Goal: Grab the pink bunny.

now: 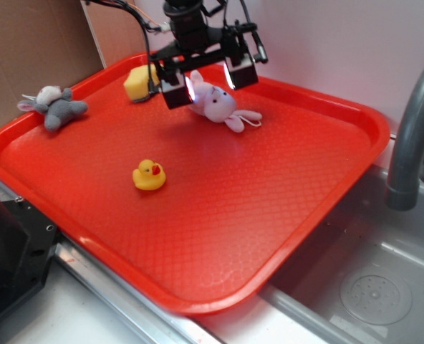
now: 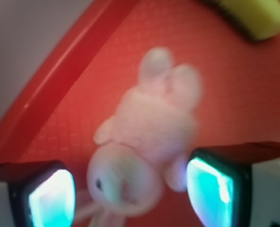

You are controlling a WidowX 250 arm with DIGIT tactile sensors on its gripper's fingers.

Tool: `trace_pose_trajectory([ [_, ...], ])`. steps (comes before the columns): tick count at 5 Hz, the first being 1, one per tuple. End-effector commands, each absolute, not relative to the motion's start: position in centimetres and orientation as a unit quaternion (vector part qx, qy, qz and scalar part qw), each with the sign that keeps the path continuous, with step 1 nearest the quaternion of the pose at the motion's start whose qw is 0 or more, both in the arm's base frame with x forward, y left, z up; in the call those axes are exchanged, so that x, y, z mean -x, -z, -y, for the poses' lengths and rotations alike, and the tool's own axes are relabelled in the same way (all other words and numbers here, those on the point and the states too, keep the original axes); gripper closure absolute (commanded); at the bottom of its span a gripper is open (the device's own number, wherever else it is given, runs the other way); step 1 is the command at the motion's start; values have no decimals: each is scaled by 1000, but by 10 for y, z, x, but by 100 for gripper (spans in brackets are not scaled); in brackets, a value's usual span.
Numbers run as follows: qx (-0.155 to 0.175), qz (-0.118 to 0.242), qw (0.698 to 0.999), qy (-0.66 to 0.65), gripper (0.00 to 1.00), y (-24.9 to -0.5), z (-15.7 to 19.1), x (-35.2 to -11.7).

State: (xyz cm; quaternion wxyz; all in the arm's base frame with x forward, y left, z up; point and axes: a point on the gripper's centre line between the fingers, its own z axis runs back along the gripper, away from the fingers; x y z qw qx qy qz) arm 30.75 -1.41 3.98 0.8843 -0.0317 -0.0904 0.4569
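We see the tool (image 1: 209,80) hanging over the far part of the red tray (image 1: 283,215), its two pads spread wide apart — open, with nothing clamped between them. The pink bunny (image 1: 218,104) lies on the tray floor right below, toward the back rim, its body partly hidden by the left-hand pad in the exterior view and its ears and thin loop string reaching out toward the right. In the wrist view the pink bunny (image 2: 147,142) fills the middle of the frame, blurred, with its round head near the bottom between the two glowing fingertips (image 2: 52,198); whether either pad touches the plush we cannot tell — the view is too soft for that. A yellow sponge block (image 1: 140,83) sits near the tray's back left corner, just beside the tool's left-hand pad. A grey and white plush animal (image 1: 56,107) lies by the left rim, well apart from the bunny. A yellow rubber duck (image 1: 149,175) stands upright nearer the middle of the tray. To the right of the tray we see a grey faucet (image 1: 410,136) over a metal sink (image 1: 373,287).
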Motion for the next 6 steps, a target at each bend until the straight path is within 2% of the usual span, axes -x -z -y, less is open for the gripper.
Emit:
trace_pose_trajectory([
  [1,40,64,878,-472,100,-4,6,-311],
  [2,20,27,911,-410,100,-25,-1,-287],
  [3,46,22,950,-308,100,-74,-18,-251],
  [4,121,78,973,-180,100,-114,-52,-201],
  [5,135,84,979,-129,100,-162,-52,-178],
  [6,146,102,974,-140,100,-183,-41,-165],
])
